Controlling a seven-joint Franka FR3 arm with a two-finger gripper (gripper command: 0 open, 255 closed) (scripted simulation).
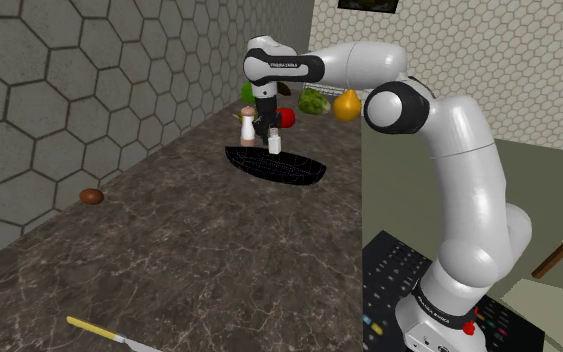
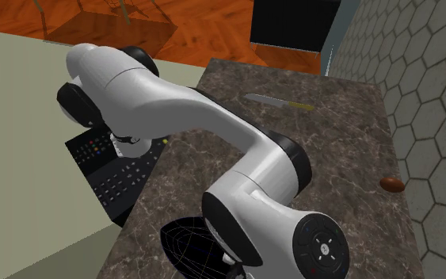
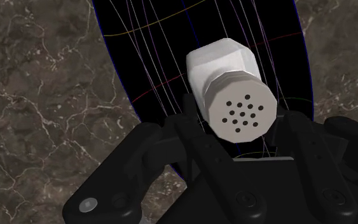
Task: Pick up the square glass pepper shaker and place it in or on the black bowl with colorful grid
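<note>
1. The pincer (image 3: 236,121) is closed partway on the pepper shaker (image 3: 225,70), clasping its body from both sides just under the holed cap.
2. The shaker hangs low over the black bowl (image 3: 139,57), which sits on the dark stone surface (image 1: 189,250). I cannot tell whether the two touch.
3. It is probably light, stiff and smooth-sided, so it could slip.
4. The flat opposite faces give the surest hold.
5. It looks breakable, so let it go low.
</note>
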